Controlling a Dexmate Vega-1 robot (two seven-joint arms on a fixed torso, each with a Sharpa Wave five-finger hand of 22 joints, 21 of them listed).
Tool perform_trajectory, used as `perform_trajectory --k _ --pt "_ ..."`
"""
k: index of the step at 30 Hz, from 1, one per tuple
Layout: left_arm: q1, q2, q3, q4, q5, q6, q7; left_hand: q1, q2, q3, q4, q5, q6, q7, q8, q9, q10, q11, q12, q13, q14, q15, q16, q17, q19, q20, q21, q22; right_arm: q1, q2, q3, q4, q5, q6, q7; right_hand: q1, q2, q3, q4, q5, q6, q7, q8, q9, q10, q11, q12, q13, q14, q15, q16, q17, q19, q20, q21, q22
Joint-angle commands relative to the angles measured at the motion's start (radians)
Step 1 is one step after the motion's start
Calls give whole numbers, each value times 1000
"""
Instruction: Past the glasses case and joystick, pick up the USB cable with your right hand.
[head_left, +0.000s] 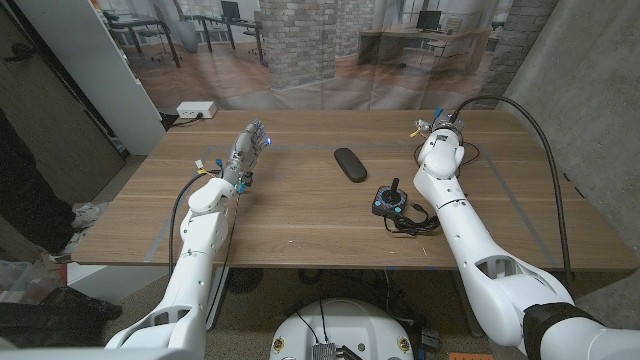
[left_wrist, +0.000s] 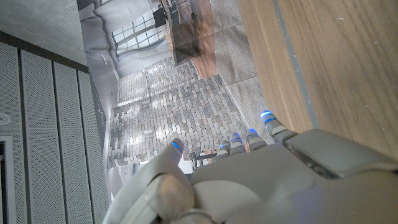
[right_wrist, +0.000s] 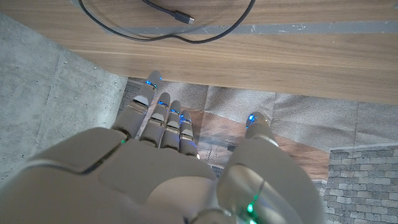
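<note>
1. Nearest on the desk (head_left: 300, 215): joystick (head_left: 388, 200), black with a blue face, upright stick. A black cord loops tangled just beside it toward the desk's near right; where that cord ends cannot be made out from the head view.
2. Mid-desk: glasses case (head_left: 349, 163), dark, oblong, lying at an angle, well apart from the joystick.
3. Far right corner: right hand (head_left: 437, 129) raised over the desk, small in the head view. In its wrist view the fingers (right_wrist: 163, 115) reach out straight and apart from the thumb, nothing between them.
4. USB cable (right_wrist: 168, 18): thin, black, curved in loose loops on the wood, one plug end lying free. Its loops are cut off at the picture's edge. It lies beyond the fingertips, not touched.
5. Far left: left hand (head_left: 246, 150) stands up from the desk, fingers (left_wrist: 249, 140) extended, holding nothing.
6. White box (head_left: 196, 109) on the desk's far left edge.
</note>
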Motion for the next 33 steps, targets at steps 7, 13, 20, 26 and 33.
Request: perform_trajectory --k 7,13,20,26,33 --pt "0 0 1 -2 -1 -6 -3 -9 28 9 2 -1 -1 1 4 3 6 4 6 5 -2 8 6 4 -3 10 -5 3 18 2 -8 38 5 4 10 18 1 0 -4 8 -4 0 -4 2 1 -3 -5 5 20 -11 2 5 15 1 0 4" --pt "2 0 0 -4 -3 -8 -5 -9 28 9 2 -1 -2 0 3 3 6 3 6 5 -3 7 6 4 -3 10 -5 3 27 5 -12 52 2 0 12 36 2 3 -12 13 -4 1 -6 2 3 -6 -6 5 35 -23 3 4 26 -3 1 4" --pt "5 0 -1 -9 -4 -8 -4 -10 27 9 2 -1 -1 0 4 3 6 3 6 5 -2 7 6 4 -2 10 -6 3 34 8 -15 67 1 -4 16 44 0 2 -16 16 -6 3 -8 2 5 -6 -7 6 40 -26 1 4 31 -6 1 4" --pt "8 0 -2 -14 -5 -9 -6 -10 26 9 2 -1 -1 0 3 3 7 3 6 5 -2 8 6 4 -2 11 -7 3 41 10 -19 82 0 -5 22 48 0 2 -17 17 -8 1 -9 2 10 -7 -6 6 44 -27 0 4 37 -10 1 4" --pt "14 0 -5 -23 -6 -8 -3 -11 26 9 2 -1 -1 0 4 3 6 3 6 5 -2 8 6 4 -2 11 -8 3 48 11 -24 97 -5 -9 27 52 -1 1 -17 20 -18 -7 -14 2 17 -10 -5 6 49 -31 -1 5 41 -11 0 4"
